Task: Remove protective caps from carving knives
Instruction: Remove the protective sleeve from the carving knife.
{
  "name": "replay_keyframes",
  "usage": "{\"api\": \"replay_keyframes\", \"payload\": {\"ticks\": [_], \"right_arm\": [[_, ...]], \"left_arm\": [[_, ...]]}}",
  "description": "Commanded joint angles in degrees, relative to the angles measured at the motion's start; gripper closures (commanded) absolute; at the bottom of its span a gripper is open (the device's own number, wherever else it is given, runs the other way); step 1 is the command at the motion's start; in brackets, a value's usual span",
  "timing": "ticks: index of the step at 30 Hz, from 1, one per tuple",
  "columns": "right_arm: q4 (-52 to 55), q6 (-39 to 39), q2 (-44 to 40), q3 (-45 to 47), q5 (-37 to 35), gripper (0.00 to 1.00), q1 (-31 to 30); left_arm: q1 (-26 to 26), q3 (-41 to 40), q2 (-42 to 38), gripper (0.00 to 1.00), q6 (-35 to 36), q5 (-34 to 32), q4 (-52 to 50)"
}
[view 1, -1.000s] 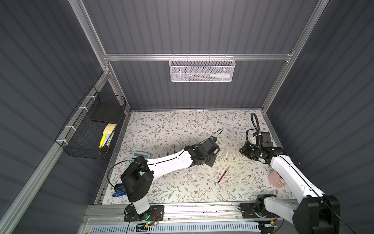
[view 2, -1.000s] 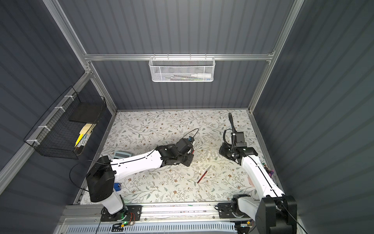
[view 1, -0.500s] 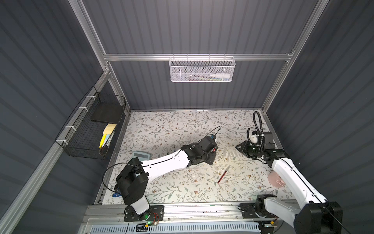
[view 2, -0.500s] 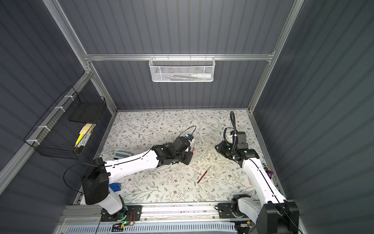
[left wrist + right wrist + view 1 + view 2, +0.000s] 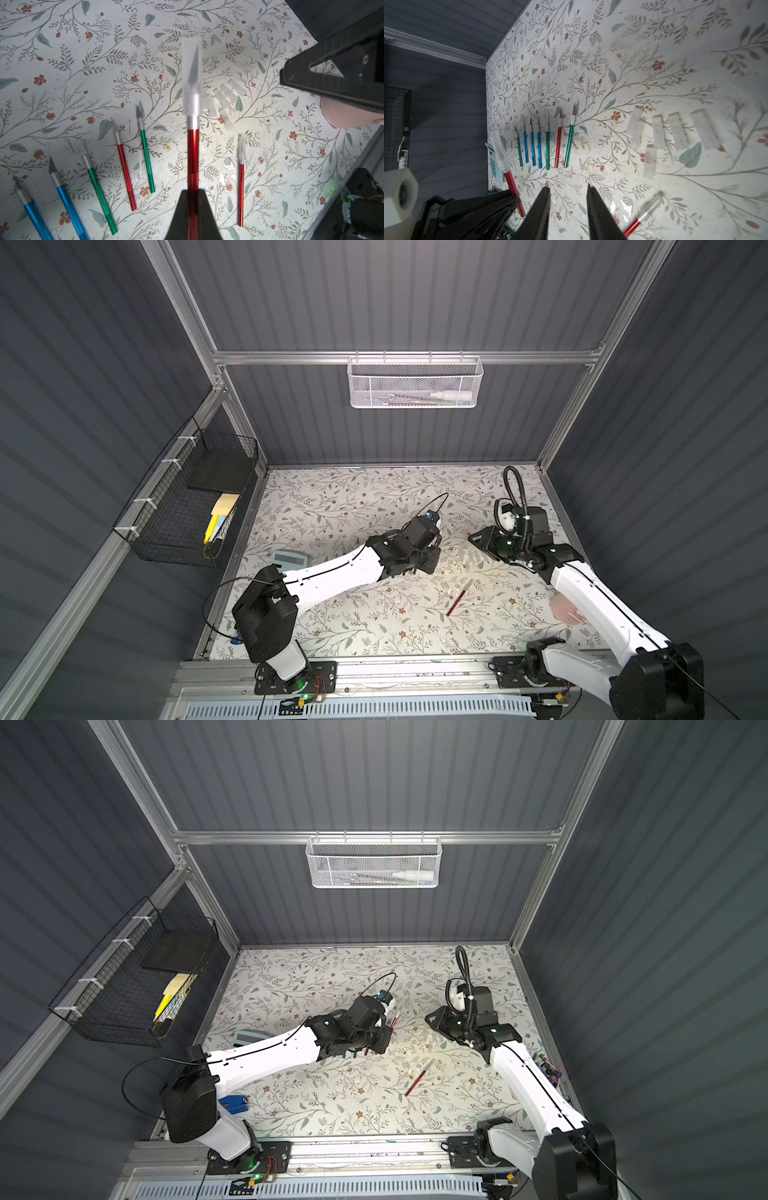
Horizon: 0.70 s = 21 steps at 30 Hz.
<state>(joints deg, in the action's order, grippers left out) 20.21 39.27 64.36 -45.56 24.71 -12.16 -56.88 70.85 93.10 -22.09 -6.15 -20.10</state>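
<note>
My left claw (image 5: pixel 192 193) is pinched tight on the handle of a red carving knife (image 5: pixel 192 153), which I hold above the table (image 5: pixel 83 62). The knife's long axis runs straight out ahead of the claw, blade end leading, with its whitish protective cap (image 5: pixel 192 79) on. My right claw (image 5: pixel 569 193) stands spread with nothing between its fingers. It is ahead of that capped tip and off to one side, near it but apart. Under the tip the loose caps (image 5: pixel 228 93) lie close together on the table. Just beside my held knife a second capped red knife (image 5: pixel 241 182) lies flat, nearly parallel, tip the same way. On the other side a row of bared knives (image 5: pixel 546 143), green, blue and red, lies side by side with blades pointing as mine does. Past that row a calculator (image 5: pixel 291 560) sits near the table's side edge. Ahead of both claws the table runs bare to the back wall (image 5: pixel 395 439), which leaves open room.
</note>
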Motion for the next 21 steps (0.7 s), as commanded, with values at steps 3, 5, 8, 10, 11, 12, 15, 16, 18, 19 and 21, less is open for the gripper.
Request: {"api": "replay_keyframes", "payload": {"ticks": [3,5,8,10,11,12,15,16,18,19,21], "right_arm": [[-4.14,1.03,6.16,-6.41,-1.92,0.67,-4.66],[-4.46,0.99,8.21,-8.09,-2.40,0.67,-5.94],[-5.09,0.99,10.75,-10.28,-3.11,0.67,-7.79],[-5.34,0.90,12.36,-11.61,-3.18,0.67,-8.75],[-5.44,0.90,12.99,-12.03,-3.21,0.67,-9.12],[-5.65,0.99,13.55,-12.39,-3.20,0.67,-9.47],[-6.10,1.07,14.81,-12.94,-3.29,0.68,-10.54],[-6.08,1.08,15.06,-13.14,-3.19,0.69,-10.83],[-6.07,0.99,15.70,-13.38,-3.29,0.72,-11.55],[-6.11,1.01,15.96,-13.41,-3.22,0.73,-11.75],[-6.19,1.06,16.23,-13.41,-3.26,0.76,-12.24]], "left_arm": [[0.46,-0.58,-1.00,1.00,-0.68,1.81,0.14],[0.46,-0.64,-0.90,1.00,-0.74,2.11,0.15],[0.46,-0.79,-0.82,1.00,-0.77,2.20,0.15],[0.54,-0.80,-0.81,1.00,-0.68,2.20,0.15],[0.50,-0.80,-0.81,1.00,-0.63,2.20,0.17],[0.52,-0.72,-0.81,1.00,-0.68,2.23,0.15],[0.63,-0.56,-0.64,1.00,-0.53,2.29,0.06],[0.61,-0.45,-0.56,1.00,-0.50,2.29,0.07],[0.63,-0.09,-0.38,1.00,-0.36,2.42,-0.28],[0.70,0.02,-0.29,1.00,-0.28,2.46,-0.29],[0.71,0.25,-0.11,1.00,-0.17,2.59,-0.38]]}}
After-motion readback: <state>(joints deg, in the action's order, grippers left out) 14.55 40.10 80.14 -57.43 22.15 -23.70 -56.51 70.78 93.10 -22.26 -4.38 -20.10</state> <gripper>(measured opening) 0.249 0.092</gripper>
